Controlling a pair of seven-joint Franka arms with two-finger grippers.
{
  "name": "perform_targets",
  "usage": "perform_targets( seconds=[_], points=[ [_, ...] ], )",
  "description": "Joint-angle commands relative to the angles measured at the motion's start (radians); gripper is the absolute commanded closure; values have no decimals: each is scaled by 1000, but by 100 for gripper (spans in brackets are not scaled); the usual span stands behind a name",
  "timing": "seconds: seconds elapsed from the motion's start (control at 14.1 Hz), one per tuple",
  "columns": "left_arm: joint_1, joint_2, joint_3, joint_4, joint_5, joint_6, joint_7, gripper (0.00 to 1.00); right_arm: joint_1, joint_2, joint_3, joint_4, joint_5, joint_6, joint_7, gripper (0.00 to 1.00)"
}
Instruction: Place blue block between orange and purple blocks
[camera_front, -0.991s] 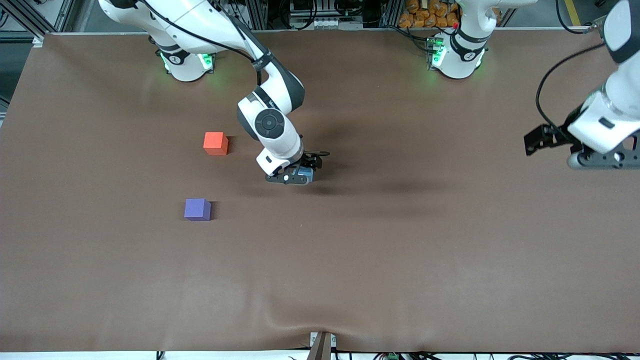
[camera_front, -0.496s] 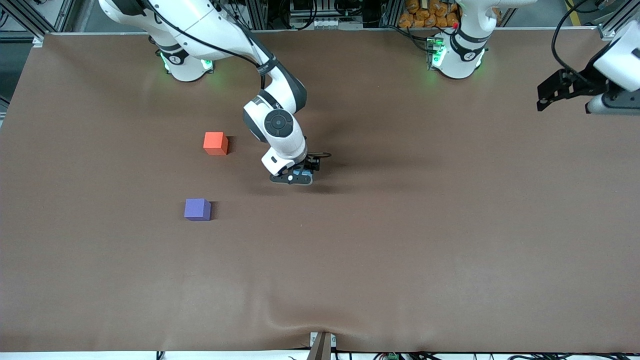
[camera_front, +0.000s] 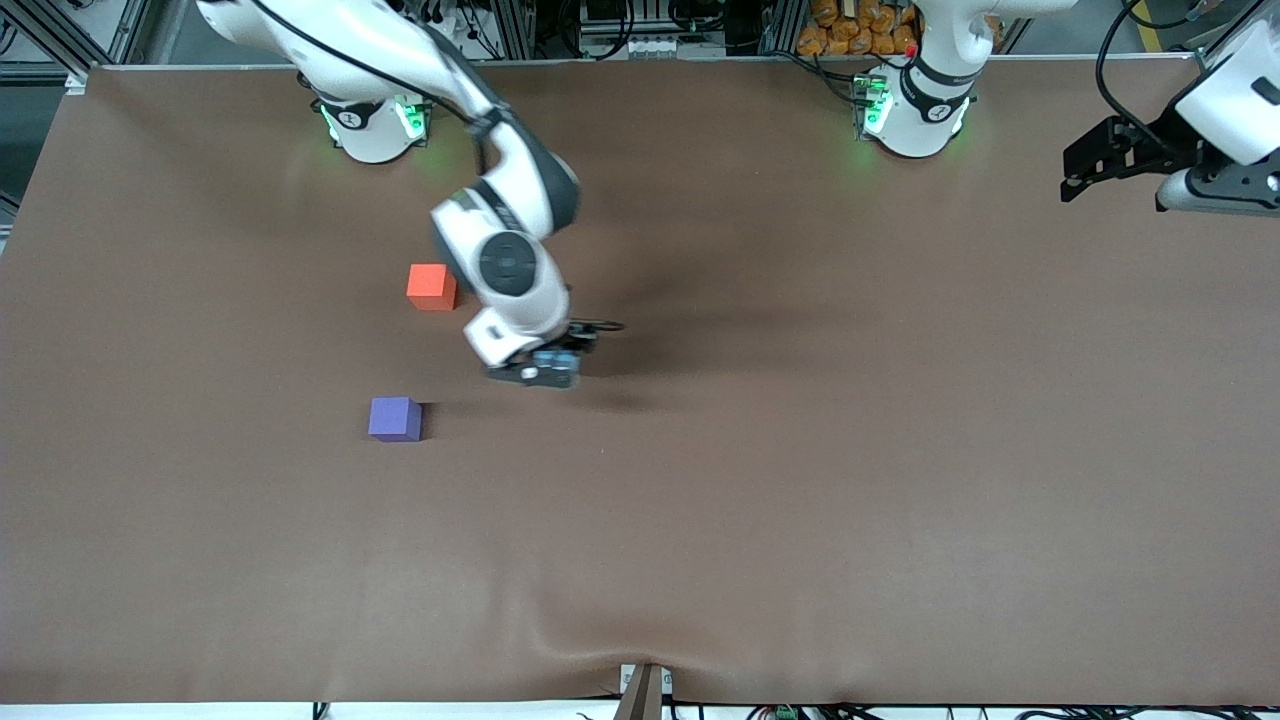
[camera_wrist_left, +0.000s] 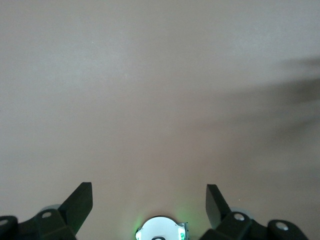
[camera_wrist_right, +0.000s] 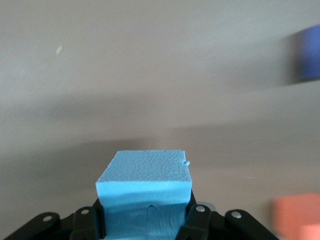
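Observation:
My right gripper (camera_front: 548, 370) is shut on the blue block (camera_wrist_right: 145, 187) and holds it above the brown table, between the table's middle and the two other cubes. In the front view only a sliver of the blue block (camera_front: 553, 362) shows under the hand. The orange block (camera_front: 431, 286) sits beside the right arm's wrist, farther from the front camera. The purple block (camera_front: 394, 418) sits nearer to the front camera. Both show blurred in the right wrist view: purple (camera_wrist_right: 309, 60), orange (camera_wrist_right: 296, 215). My left gripper (camera_wrist_left: 149, 200) is open and empty, raised over the left arm's end of the table.
The brown table cover (camera_front: 800, 450) has a ripple near the front edge (camera_front: 600, 650). The arm bases with green lights stand at the table's back edge: right arm's (camera_front: 368, 125), left arm's (camera_front: 912, 110).
My right gripper has carried the blue block toward the orange and purple blocks. My left gripper has risen and drawn back toward the left arm's end of the table.

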Motion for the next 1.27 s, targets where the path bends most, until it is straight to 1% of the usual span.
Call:
perform_targets(
  seconds=[0.0, 0.07, 0.14, 0.28, 0.42, 0.5, 0.64, 0.92, 1.06, 1.2],
  points=[
    [1, 11, 9, 31, -17, -27, 24, 0, -161, -186, 19, -176, 58, -15, -219, 100],
    [1, 11, 9, 29, -11, -27, 26, 0, -209, -221, 16, -214, 97, -15, -313, 100],
    [1, 13, 9, 26, -8, -27, 24, 0, -232, -249, 14, -248, 106, -14, -352, 100],
    [2, 17, 12, 26, -3, -27, 23, 0, -268, -268, 11, -328, 106, -1, -364, 100],
    [4, 19, 16, 28, -3, -27, 23, 0, -317, -287, 8, -446, 106, 118, -404, 100],
    [2, 19, 16, 29, 12, -27, 23, 0, -317, -281, 8, -483, 106, 178, -406, 100],
    [1, 19, 12, 29, 55, -22, 24, 0, -311, -259, 8, -503, 106, 247, -406, 100],
    [1, 19, 14, 34, 57, -21, 24, 0, -308, -222, 8, -525, 106, 307, -412, 100],
    [2, 19, 14, 51, 55, -21, 24, 0, -308, -199, 8, -555, 106, 380, -413, 100],
    [2, 21, 14, 52, 55, -21, 24, 0, -308, -154, 7, -560, 106, 434, -413, 100]
  ],
)
